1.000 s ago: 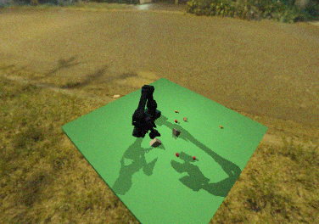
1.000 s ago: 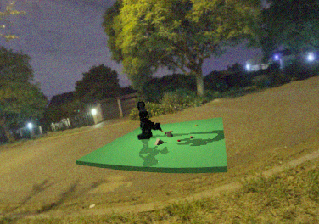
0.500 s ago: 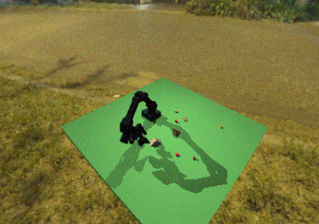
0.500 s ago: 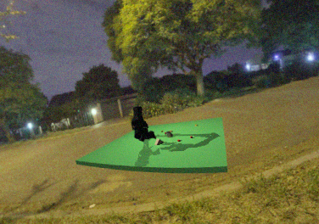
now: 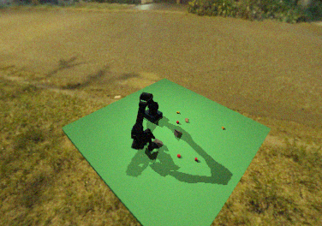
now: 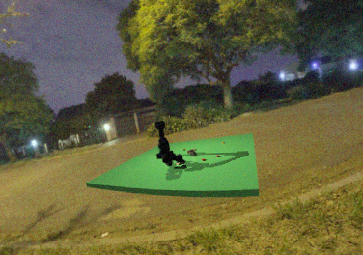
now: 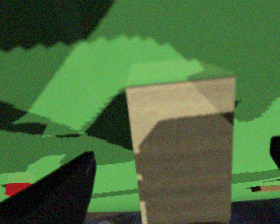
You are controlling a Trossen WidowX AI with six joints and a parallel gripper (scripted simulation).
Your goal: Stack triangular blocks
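One wooden triangular block (image 5: 158, 143) (image 6: 181, 163) (image 7: 186, 160) is beside the hand. It stands large in the wrist view, between the spread fingers but not gripped, its face partly shaded. Whether it touches a finger or the table cannot be told. My gripper (image 5: 152, 145) (image 7: 180, 152) is open, low over the green table. The other triangular block (image 5: 177, 133) (image 6: 192, 153) lies apart, to the right of the hand in the top view; it cannot be made out in the wrist view. The sloped faces are too small or hidden to tell.
The green table (image 5: 103, 143) (image 6: 130, 178) carries several small things: a red one (image 5: 179, 156) (image 6: 204, 159), another red one (image 5: 196, 159) (image 6: 217, 155), a third red one (image 5: 177, 121), a tan one (image 5: 187, 120), an orange one (image 5: 178, 112) and another orange one (image 5: 223, 127) (image 6: 223, 142).
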